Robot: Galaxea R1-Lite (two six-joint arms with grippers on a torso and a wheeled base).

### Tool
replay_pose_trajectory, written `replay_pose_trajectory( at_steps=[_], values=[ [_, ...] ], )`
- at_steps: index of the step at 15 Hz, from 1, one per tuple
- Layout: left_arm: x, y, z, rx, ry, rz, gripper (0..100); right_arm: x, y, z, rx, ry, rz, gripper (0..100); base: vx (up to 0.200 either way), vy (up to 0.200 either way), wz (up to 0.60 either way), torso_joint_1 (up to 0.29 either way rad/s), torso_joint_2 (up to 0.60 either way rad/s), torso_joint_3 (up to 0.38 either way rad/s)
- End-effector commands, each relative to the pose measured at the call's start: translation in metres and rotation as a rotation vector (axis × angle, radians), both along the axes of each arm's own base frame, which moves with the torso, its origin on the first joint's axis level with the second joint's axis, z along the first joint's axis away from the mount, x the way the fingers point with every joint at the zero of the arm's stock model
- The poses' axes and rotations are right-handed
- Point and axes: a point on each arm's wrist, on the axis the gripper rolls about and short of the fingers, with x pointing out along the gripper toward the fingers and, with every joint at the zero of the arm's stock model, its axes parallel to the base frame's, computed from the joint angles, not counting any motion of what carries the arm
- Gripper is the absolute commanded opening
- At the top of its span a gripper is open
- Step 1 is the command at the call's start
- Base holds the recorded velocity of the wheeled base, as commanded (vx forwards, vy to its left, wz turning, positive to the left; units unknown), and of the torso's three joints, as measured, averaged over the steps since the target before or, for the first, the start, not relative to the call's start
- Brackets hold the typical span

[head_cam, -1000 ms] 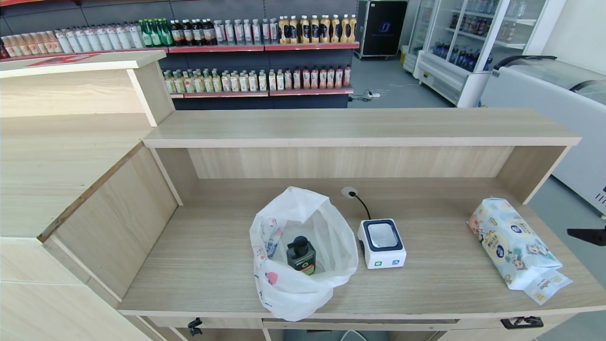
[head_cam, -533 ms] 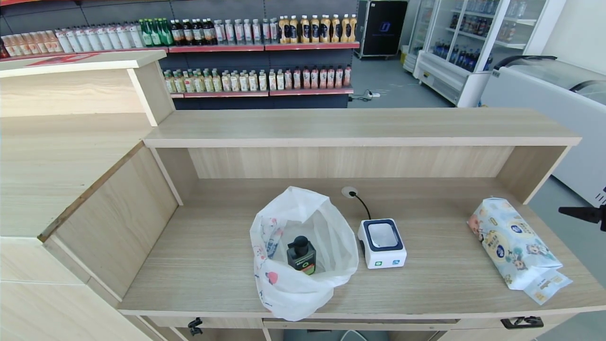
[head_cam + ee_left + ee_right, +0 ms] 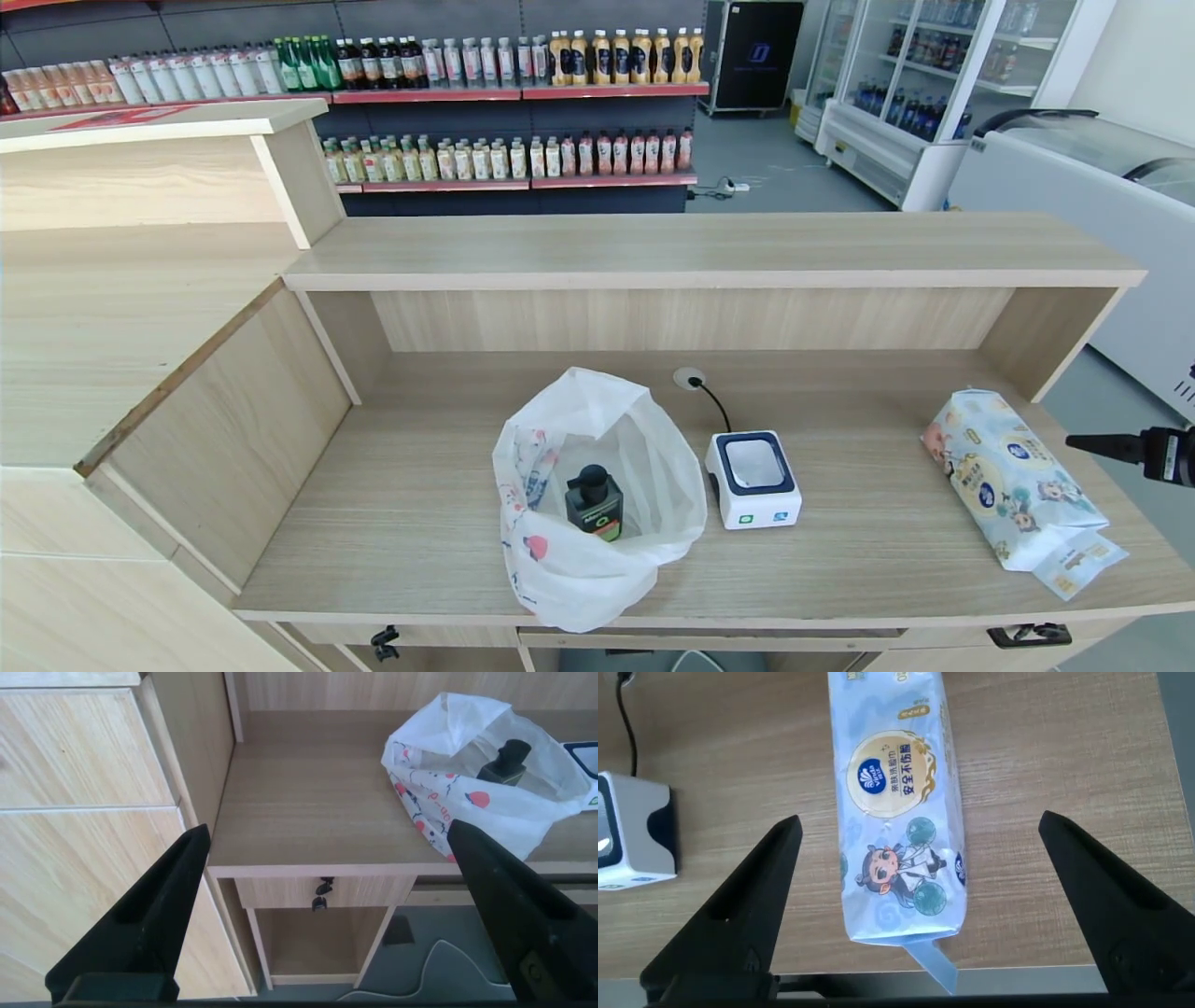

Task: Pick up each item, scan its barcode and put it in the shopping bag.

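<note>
While right gripper [image 3: 920, 819] gapes, tissue pack [image 3: 895, 784] lies ahead—centred, untouched.

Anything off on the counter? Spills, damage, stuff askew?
Nothing spilled or damaged. Only oddity: the tissue pack lies skewed at the right end of the counter, its loose flap reaching the front edge. The bottle stands upright inside the shopping bag, and the scanner sits flat beside it.
</note>
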Motion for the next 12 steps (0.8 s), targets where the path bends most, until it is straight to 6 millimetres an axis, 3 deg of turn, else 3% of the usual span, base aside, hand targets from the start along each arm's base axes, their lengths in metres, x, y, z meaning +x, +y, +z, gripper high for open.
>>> replay_pose_trajectory(
  at_steps=[1,7,12],
  values=[
    [0.0,0.0,0.0,0.0,0.001,0.0,100,0.003,-0.002,-0.009,0.0,0.008,0.005,100,0.0,0.0,0.0,0.0,0.0,0.0],
    [0.0,0.0,0.0,0.0,0.0,0.0,100,0.015,-0.003,-0.033,0.027,0.044,0.026,100,0.0,0.0,0.0,0.0,0.0,0.0],
    [0.0,0.0,0.0,0.0,0.0,0.0,100,0.035,0.015,-0.05,0.029,0.047,0.099,100,0.0,0.0,0.0,0.0,0.0,0.0]
  ],
)
